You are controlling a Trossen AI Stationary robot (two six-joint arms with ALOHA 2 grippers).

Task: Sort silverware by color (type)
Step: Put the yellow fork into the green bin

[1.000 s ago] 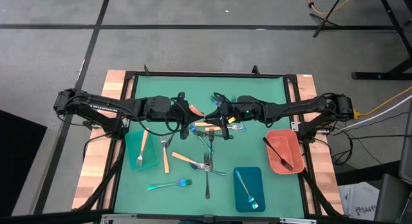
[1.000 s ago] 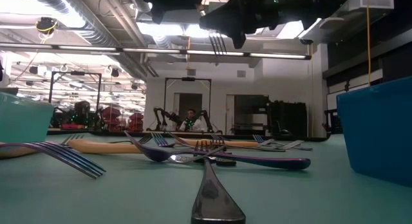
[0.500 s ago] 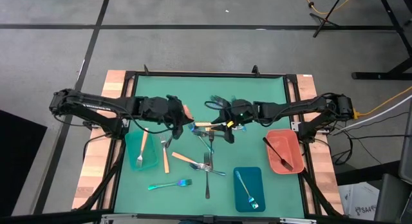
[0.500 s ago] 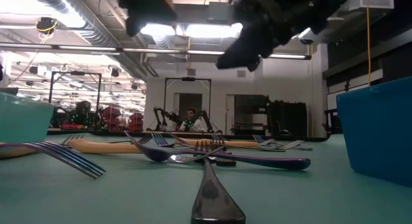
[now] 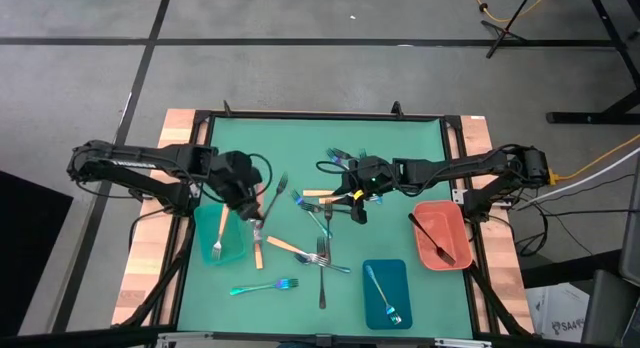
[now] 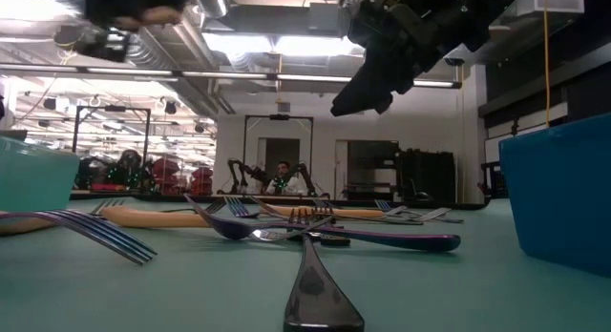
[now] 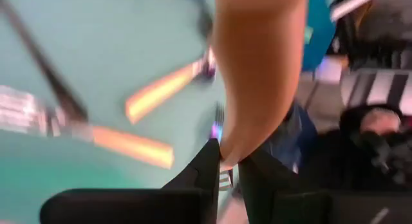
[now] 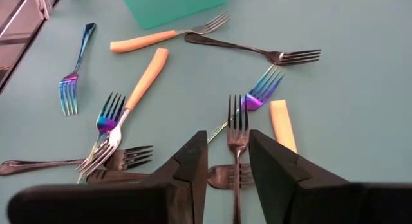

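On the green table (image 5: 400, 148): three small trays, teal tray at the left side, blue tray at the near side, salmon tray (image 5: 442, 235) at the right side holding one dark fork. Loose silverware (image 5: 318, 250) scattered mid-table, orange-handled, iridescent and dark pieces. Left gripper (image 5: 250, 206), above the teal tray's inner edge, clamped on an orange-handled fork (image 7: 257, 69). Right gripper (image 8: 228, 163), over the central cluster, fingers apart, nothing between them.

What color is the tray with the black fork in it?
Salmon red. The tray shows best in the high view, with the black fork lying across it.
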